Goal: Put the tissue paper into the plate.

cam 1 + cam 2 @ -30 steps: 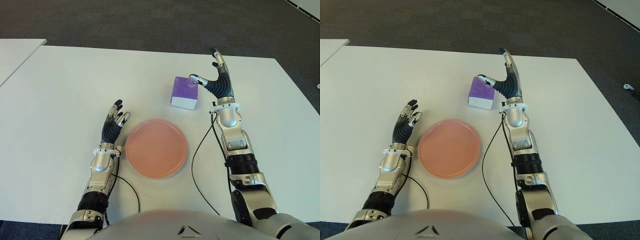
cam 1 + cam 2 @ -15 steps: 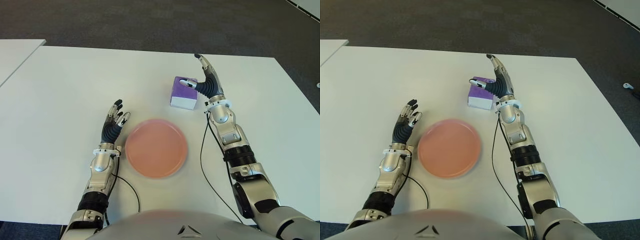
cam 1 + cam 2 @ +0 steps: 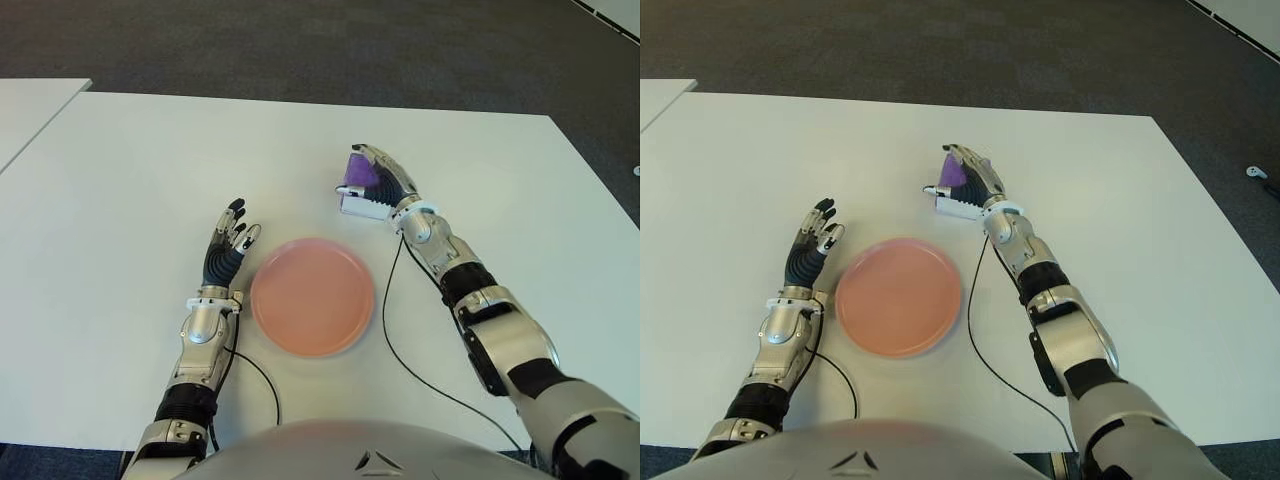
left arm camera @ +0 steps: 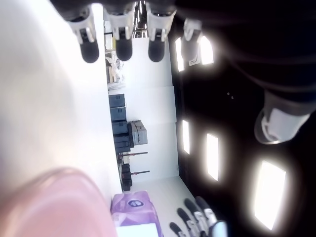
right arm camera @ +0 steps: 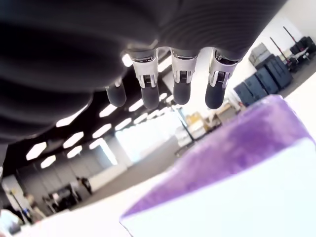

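Tissue box (image 3: 362, 190) under right hand (image 3: 385, 180), fingers extended over it, unclosed. Wrap both sides firmly before lifting toward plate (image 3: 312, 296). Left hand (image 3: 226, 245) open beside plate.

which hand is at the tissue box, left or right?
The right hand: it arches over the purple tissue box, fingers not closed on it. The left hand shows open beside the pink plate, on its left.

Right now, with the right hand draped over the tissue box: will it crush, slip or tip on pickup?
Probably light: the tissue box is a small cube. Its walls look like thin card, so a hard squeeze could dent them. The right hand covers its top with fingers extended, not yet closed, so it might slide on the smooth table or tip toward the plate.
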`<state>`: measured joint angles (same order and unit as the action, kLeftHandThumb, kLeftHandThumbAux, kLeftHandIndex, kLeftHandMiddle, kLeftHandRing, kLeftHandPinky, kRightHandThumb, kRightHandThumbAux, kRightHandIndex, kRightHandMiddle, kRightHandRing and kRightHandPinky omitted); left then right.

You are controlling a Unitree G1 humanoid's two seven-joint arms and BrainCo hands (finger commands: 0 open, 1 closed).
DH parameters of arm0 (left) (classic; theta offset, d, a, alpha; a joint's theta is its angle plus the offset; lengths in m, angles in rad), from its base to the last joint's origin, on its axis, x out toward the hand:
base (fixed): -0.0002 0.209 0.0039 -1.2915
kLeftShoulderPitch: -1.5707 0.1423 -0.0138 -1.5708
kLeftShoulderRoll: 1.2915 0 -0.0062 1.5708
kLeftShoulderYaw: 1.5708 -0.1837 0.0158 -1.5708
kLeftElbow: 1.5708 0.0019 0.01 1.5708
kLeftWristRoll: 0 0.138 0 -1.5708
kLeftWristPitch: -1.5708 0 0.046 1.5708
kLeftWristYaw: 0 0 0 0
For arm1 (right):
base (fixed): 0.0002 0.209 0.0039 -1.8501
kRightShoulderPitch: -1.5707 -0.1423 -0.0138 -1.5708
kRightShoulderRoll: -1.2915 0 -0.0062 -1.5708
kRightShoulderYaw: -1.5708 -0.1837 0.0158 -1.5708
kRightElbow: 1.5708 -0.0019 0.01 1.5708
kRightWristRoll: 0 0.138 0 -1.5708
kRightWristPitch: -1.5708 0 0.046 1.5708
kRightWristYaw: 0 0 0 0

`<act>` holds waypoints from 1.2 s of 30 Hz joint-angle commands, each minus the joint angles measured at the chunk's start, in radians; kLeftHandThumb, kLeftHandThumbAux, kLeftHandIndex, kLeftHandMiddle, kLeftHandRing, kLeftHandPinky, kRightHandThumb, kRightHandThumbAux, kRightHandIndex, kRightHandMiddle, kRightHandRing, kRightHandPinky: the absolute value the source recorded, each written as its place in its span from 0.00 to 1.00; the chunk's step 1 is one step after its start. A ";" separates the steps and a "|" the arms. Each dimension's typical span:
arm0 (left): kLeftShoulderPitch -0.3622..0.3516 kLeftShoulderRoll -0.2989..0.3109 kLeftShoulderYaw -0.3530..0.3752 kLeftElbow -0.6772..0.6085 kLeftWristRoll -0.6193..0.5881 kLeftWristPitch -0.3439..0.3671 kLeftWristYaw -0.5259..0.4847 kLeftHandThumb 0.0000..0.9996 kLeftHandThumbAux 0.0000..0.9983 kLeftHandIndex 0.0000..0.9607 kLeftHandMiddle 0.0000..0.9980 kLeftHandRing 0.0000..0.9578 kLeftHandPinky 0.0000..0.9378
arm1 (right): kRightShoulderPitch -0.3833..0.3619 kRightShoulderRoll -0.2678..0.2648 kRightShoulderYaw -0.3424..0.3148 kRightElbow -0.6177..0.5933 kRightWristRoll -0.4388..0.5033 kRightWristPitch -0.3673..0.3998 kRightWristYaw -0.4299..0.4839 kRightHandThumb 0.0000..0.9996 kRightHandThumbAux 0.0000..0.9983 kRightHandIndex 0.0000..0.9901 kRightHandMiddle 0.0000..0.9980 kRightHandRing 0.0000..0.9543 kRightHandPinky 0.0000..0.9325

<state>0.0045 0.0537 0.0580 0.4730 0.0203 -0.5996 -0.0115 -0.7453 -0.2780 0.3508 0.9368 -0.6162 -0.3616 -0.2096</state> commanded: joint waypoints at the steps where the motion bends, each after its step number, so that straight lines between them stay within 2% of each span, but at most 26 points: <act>1: 0.031 -0.011 -0.006 0.052 0.011 -0.004 0.010 0.00 0.46 0.00 0.00 0.00 0.00 | -0.066 -0.007 0.071 0.149 -0.067 -0.021 -0.035 0.25 0.38 0.00 0.00 0.00 0.00; 7: 0.029 -0.012 -0.006 0.055 0.010 -0.009 0.009 0.00 0.46 0.00 0.00 0.00 0.00 | -0.115 -0.005 0.118 0.269 -0.099 -0.017 -0.068 0.25 0.40 0.00 0.00 0.00 0.00; 14: 0.032 -0.017 -0.005 0.050 0.015 -0.003 0.018 0.00 0.47 0.00 0.00 0.00 0.00 | -0.153 -0.021 0.141 0.339 -0.105 -0.003 -0.079 0.25 0.42 0.00 0.00 0.00 0.00; 18: 0.036 -0.015 -0.006 0.047 0.020 0.003 0.026 0.00 0.46 0.00 0.00 0.00 0.00 | -0.184 -0.039 0.120 0.379 -0.078 0.032 -0.064 0.24 0.42 0.00 0.00 0.00 0.00; 26: 0.043 -0.009 -0.004 0.054 0.025 -0.002 0.035 0.00 0.46 0.00 0.00 0.00 0.00 | -0.195 -0.035 0.101 0.407 -0.063 0.102 -0.074 0.21 0.42 0.00 0.00 0.00 0.00; 36: 0.058 -0.006 0.001 0.037 0.033 -0.001 0.052 0.00 0.45 0.00 0.00 0.00 0.00 | -0.197 -0.045 0.101 0.420 -0.074 0.137 -0.090 0.20 0.43 0.00 0.00 0.00 0.00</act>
<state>0.0124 0.0533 0.0592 0.4744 0.0351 -0.6057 0.0232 -0.9444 -0.3168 0.4530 1.3380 -0.6953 -0.2420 -0.3015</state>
